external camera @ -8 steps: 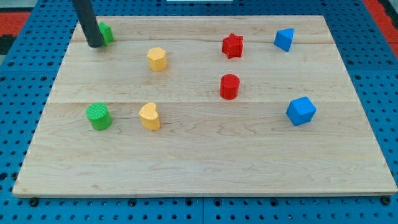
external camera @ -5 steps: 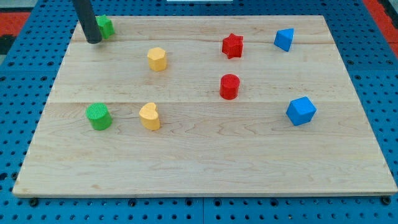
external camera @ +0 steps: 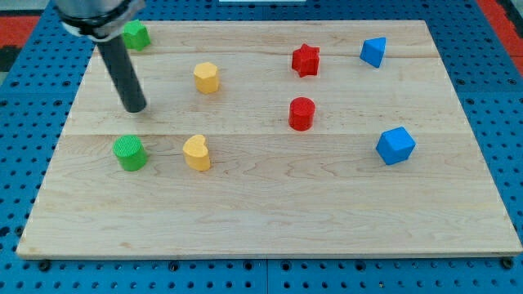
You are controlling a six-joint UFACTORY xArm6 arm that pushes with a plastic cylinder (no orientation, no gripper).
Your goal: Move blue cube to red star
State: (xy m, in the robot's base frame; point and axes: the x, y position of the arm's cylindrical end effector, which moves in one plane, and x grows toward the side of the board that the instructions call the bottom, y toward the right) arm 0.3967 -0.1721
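Observation:
The blue cube (external camera: 395, 145) sits near the board's right edge, below the middle. The red star (external camera: 305, 60) lies near the view's top, right of centre. My tip (external camera: 135, 108) rests on the board at the view's left, above the green cylinder (external camera: 129, 153) and far left of both the blue cube and the red star. It touches no block.
A second blue block (external camera: 373, 51) is at the top right. A red cylinder (external camera: 301, 113) stands between the star and the cube. A yellow hexagon block (external camera: 207, 77), a yellow heart (external camera: 197, 152) and a green block (external camera: 135, 35) at the top left lie on the wooden board (external camera: 270, 212).
My tip has moved from beside the green block at the top left down the view to a spot above the green cylinder. That green block has moved a little up the view; no other block has moved.

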